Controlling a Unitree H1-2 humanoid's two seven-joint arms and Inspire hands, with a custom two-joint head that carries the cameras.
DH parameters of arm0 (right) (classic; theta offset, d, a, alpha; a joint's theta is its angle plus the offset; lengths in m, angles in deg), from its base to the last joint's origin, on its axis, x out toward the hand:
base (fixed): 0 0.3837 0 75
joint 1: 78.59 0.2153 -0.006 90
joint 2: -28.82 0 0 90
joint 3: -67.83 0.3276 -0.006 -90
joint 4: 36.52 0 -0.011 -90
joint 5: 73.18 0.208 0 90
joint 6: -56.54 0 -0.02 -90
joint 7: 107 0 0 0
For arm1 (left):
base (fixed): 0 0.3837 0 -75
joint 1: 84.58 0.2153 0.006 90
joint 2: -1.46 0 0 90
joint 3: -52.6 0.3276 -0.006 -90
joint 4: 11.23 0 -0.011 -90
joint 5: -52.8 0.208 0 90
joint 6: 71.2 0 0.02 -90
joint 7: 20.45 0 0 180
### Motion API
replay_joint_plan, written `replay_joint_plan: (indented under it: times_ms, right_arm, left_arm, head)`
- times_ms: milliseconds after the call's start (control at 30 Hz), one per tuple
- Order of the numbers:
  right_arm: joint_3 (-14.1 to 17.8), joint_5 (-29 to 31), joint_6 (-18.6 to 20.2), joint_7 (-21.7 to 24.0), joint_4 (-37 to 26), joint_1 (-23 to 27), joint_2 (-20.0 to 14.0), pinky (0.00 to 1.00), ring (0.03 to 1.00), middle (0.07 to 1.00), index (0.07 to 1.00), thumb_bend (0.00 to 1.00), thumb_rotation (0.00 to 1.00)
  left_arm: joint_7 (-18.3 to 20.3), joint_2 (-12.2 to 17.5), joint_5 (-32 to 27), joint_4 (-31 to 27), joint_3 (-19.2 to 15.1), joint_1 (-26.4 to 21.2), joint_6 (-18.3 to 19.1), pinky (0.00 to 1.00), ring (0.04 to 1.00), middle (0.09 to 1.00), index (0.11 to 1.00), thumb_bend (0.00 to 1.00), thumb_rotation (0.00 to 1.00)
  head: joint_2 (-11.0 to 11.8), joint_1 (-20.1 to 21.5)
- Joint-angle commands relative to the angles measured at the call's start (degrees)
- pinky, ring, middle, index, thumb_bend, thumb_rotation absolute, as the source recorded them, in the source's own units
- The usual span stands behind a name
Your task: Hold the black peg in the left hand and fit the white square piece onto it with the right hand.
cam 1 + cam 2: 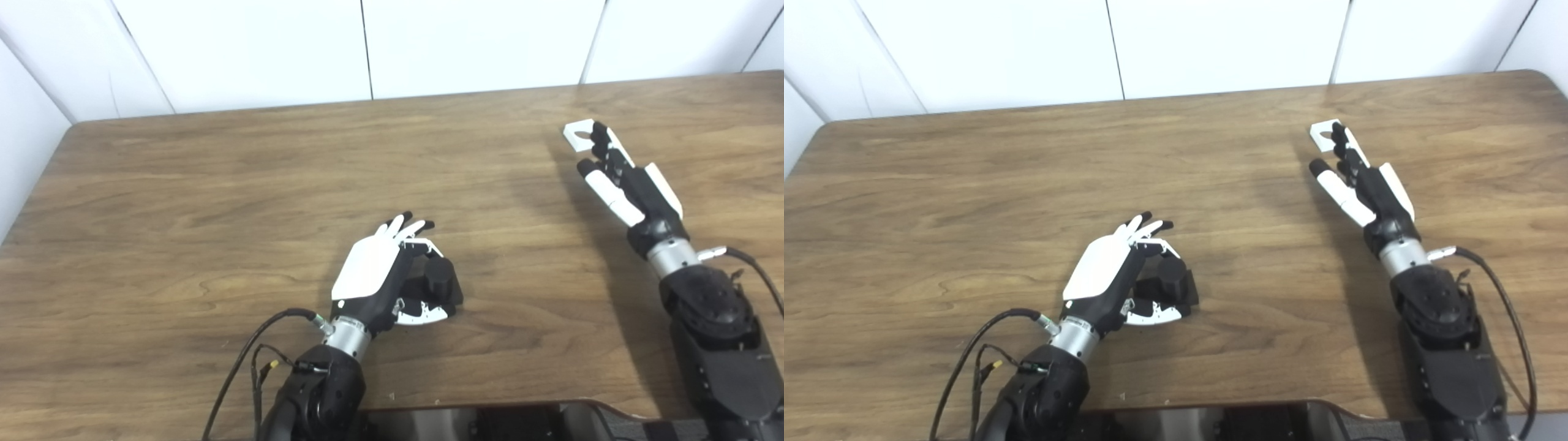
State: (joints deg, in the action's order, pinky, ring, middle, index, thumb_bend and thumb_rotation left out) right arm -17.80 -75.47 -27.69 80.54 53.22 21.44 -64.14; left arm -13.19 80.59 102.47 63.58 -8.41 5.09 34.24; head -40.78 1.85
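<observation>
Bench (184, 184) of brown wood carries both parts. Left hand (383, 272) near centre, palm turned right, fingers curled loosely around black peg (440, 278), which stands upright on its base; firm contact cannot be told. Right hand (618, 177) at far right, fingers stretched out, fingertips hovering above white square piece (577, 134), which lies flat, not lifted.
</observation>
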Motion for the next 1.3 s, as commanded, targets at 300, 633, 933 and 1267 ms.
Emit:
replay_joint_plan:
  times_ms: [300, 633, 933, 1267]
  right_arm:
    - [-2.22, -8.86, -1.27, -0.29, 0.43, 7.2, -6.75, 1.0, 1.0, 1.0, 1.0, 0.69, 0.53]
    - [-4.36, -15.34, -1.19, 0.17, 4.9, 12.9, -11.01, 1.0, 1.0, 1.0, 0.989, 0.76, 0.47]
    - [-7.58, -19.78, -2.65, 1.59, 10.28, 18.55, -14.89, 1.0, 1.0, 1.0, 0.921, 0.79, 0.36]
    - [-13.48, -25.82, -4.76, 4.09, 18.99, 26.87, -18.29, 1.0, 1.0, 1.0, 0.876, 0.81, 0.28]
  left_arm:
    - [0.54, 0.18, 1.07, 2.83, -0.47, 0.03, -0.19, 1.0, 1.0, 0.914, 0.491, 0.52, 0.07]
    - [0.12, 0.1, 0.91, 3.41, -0.79, 0.07, -0.58, 1.0, 1.0, 0.914, 0.491, 0.52, 0.07]
    - [0.07, 0.14, 0.74, 3.62, -1.12, 0.22, -0.8, 1.0, 1.0, 0.912, 0.491, 0.52, 0.07]
    - [-0.11, -0.07, 0.35, 3.5, -1.69, 0.93, -1.05, 1.0, 1.0, 0.915, 0.491, 0.52, 0.07]
  head:
    - [0.56, 0.32]
    - [1.08, 0.48]
    - [1.21, 0.52]
    - [1.87, 0.62]
